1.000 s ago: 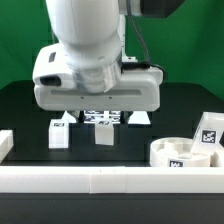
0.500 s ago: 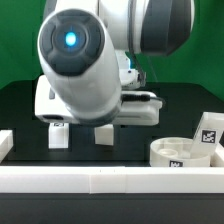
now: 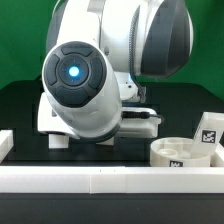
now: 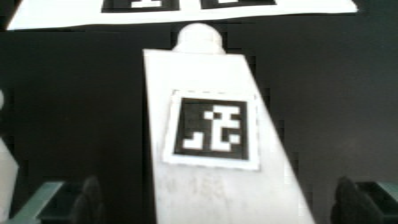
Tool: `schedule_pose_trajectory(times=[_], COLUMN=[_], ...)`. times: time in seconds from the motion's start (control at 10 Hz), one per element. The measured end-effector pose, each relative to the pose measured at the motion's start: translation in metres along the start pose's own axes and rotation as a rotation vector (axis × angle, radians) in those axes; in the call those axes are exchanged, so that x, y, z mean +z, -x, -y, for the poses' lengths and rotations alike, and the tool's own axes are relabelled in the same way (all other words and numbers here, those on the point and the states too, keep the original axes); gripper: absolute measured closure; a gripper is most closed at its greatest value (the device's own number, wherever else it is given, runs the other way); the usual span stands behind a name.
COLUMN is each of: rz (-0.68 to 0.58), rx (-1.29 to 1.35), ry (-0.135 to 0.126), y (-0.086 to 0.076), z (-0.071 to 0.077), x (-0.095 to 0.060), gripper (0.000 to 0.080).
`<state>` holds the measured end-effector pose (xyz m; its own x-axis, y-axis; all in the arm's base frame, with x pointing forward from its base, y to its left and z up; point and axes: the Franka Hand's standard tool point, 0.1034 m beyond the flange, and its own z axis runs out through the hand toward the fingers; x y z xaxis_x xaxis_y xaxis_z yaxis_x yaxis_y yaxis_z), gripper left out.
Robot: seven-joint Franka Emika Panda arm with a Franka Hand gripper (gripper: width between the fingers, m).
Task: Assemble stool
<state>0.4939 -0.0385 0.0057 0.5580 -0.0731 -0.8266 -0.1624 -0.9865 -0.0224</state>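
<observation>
**A:** What fills most of the exterior view?

**B:** The arm (image 3: 100, 70). Its white body takes up the centre and upper part of the frame, and a round blue light glows on the joint facing the camera. It blocks the gripper from that side.

**A:** And around it?

**B:** The black table (image 3: 20, 110) spreads beneath it. A long white border rail (image 3: 100, 182) runs across the lower edge of the frame.

**A:** Where are the stool parts?

**B:** The seat (image 3: 172, 152), a shallow round disc, lies flat in the lower right of the exterior view, just behind the rail. A second leg (image 3: 210, 130) stands in it at the exterior view's right edge, with its square tag towards the camera.

**A:** What does the wrist view give?

**B:** A leg (image 4: 205, 75) lies lengthwise on the table under the gripper (image 4: 214, 200). Its face carries a black-and-white tag (image 4: 214, 125), and its rounded peg end points at the marker board (image 4: 54, 12). The board lies just beyond the peg, but I cannot tell whether they touch.

**A:** And the jaws?

**B:** They are spread wide. The two dark, blurred fingers (image 4: 63, 200) stand one on each side of the leg. Black table shows in both gaps, so they grip nothing.
</observation>
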Motion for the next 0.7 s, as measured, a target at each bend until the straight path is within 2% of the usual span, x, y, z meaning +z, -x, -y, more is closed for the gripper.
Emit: schedule_pose_trajectory(times=[0.1,0.2,0.3,0.4,0.5,0.7], rz=[-0.002,-0.002,-0.004,-0.004,-0.004,-0.012], rx=[0.001,0.001,0.000,-0.001,-0.001,-0.002], ry=[0.000,0.000,0.001,0.002,0.002,0.001], y=[-0.0008,-0.0010,-0.0012,-0.0012,-0.0013,-0.0006], z=[-0.0006,-0.0003,0.0004,0.0005,0.0005,0.0008], x=[0.0012,0.0011,0.0010,0.0010,0.0009,-0.0023], gripper=[0.0150,0.0260,0.0409,0.0409,0.0475,0.0475])
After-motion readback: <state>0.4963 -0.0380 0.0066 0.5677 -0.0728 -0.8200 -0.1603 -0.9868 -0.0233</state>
